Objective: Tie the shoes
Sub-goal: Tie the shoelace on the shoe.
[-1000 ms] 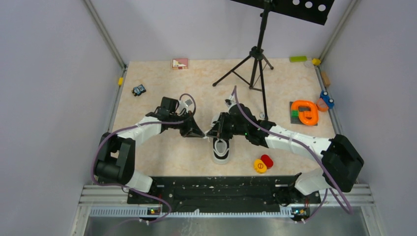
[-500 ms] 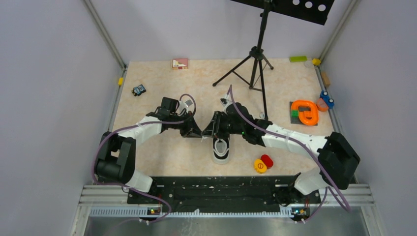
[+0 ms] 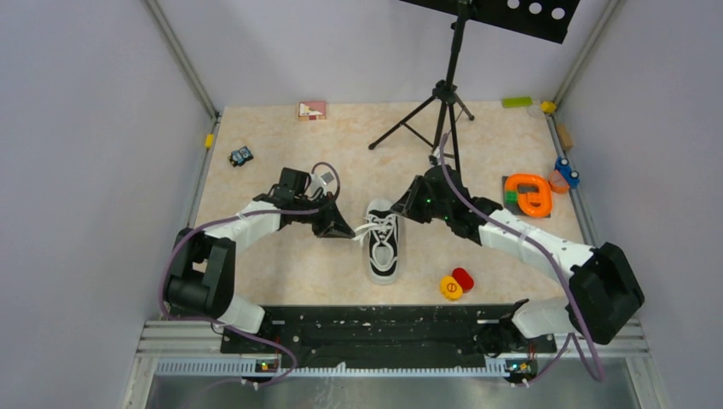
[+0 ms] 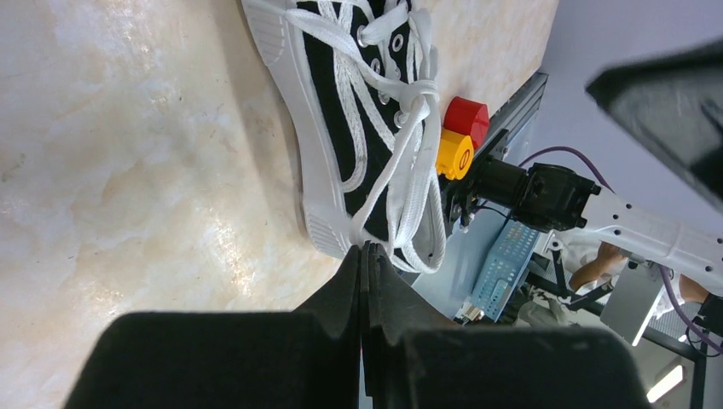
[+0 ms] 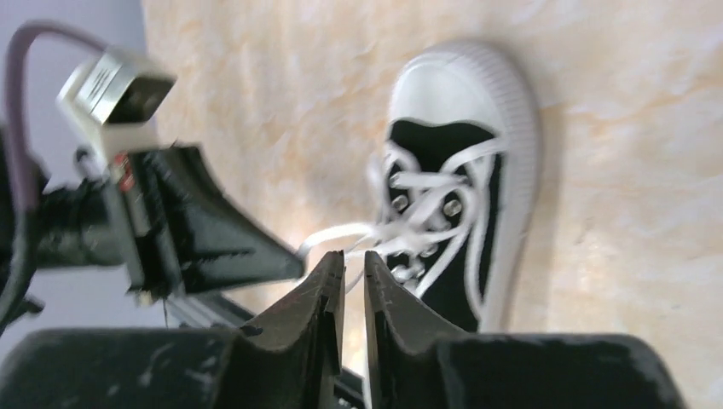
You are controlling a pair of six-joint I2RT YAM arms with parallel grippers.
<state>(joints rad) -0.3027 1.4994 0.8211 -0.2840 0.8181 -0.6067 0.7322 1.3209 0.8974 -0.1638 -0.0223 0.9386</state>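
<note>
The shoe [image 3: 383,247] lies on the tabletop [image 3: 281,264] between the two hands, with its long side running near to far and its toe pointing away from the arms. The left hand [image 3: 348,232], just beside the shoe, pinches a white lace [image 4: 401,196]. The right hand [image 3: 402,207], by the toe, is open a little and holds nothing.

My left arm [image 3: 254,223] and right arm [image 3: 530,243] were white-shelled, black-jointed; purple cables [image 3: 174,256] looped alongside, fingers [image 5: 294,332] black wedges.

Black sneaker [image 3: 384,249] (toe pointing away); left fingers [image 3: 341,227] pinch its white lace [image 3: 367,228].
</note>
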